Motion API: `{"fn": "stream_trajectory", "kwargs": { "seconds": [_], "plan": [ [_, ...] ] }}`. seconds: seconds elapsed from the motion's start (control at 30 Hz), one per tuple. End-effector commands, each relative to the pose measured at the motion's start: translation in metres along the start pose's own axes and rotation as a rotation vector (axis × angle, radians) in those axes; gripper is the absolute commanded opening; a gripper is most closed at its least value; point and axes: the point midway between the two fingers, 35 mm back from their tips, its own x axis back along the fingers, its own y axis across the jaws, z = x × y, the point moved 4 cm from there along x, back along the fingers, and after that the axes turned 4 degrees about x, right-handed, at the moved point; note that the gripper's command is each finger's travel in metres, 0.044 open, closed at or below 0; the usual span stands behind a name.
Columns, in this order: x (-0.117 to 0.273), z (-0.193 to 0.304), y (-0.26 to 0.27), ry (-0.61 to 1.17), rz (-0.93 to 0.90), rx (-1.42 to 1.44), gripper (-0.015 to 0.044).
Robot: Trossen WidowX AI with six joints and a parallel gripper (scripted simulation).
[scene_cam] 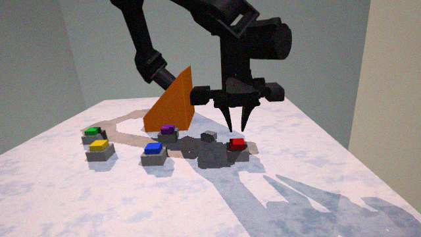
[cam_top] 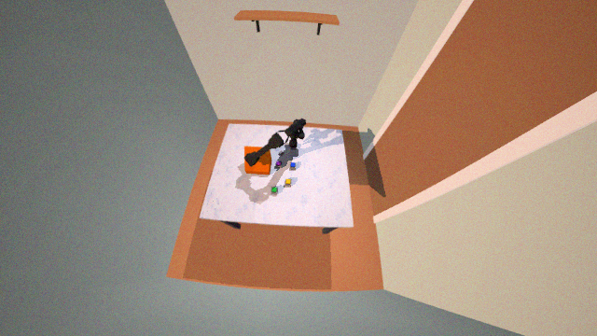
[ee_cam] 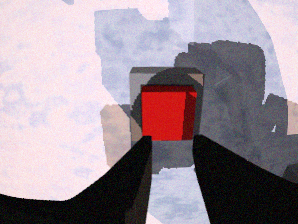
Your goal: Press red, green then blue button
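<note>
Red button (scene_cam: 237, 144) (ee_cam: 165, 115) is being approached from above; its cap is standing raised on its grey housing, beneath the gripper (cam_top: 293, 144) (scene_cam: 237, 131) (ee_cam: 172, 143). It is being hidden in the top view. The fingers are being held slightly apart, with nothing being pinched. Step 1 is being judged as pending.

Main risk: the cap is being straddled. In the wrist view the tips are being seen near its two sides, at one edge; if descent is being made with this gap, the housing may be struck and no full press given. Closer fingers and better centring are being advised.

Secondary risks: the grey block (cam_top: 282, 153) (scene_cam: 208, 135) is being left little room beside the wide gripper body. On later travel, purple button (cam_top: 278, 163) (scene_cam: 168, 129) or yellow button (cam_top: 288, 182) (scene_cam: 99, 145) may be clipped if clearance is being kept too low
</note>
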Motion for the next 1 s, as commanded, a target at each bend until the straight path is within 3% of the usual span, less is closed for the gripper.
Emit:
{"fn": "stream_trajectory", "kwargs": {
  "seconds": [0.0, 0.97],
  "plan": [
    [0.002, -0.002, 0.000, -0.012, -0.002, 0.000, 0.0020],
    [-0.030, -0.002, -0.001, -0.012, -0.001, 0.000, 0.0020]
  ]
}}
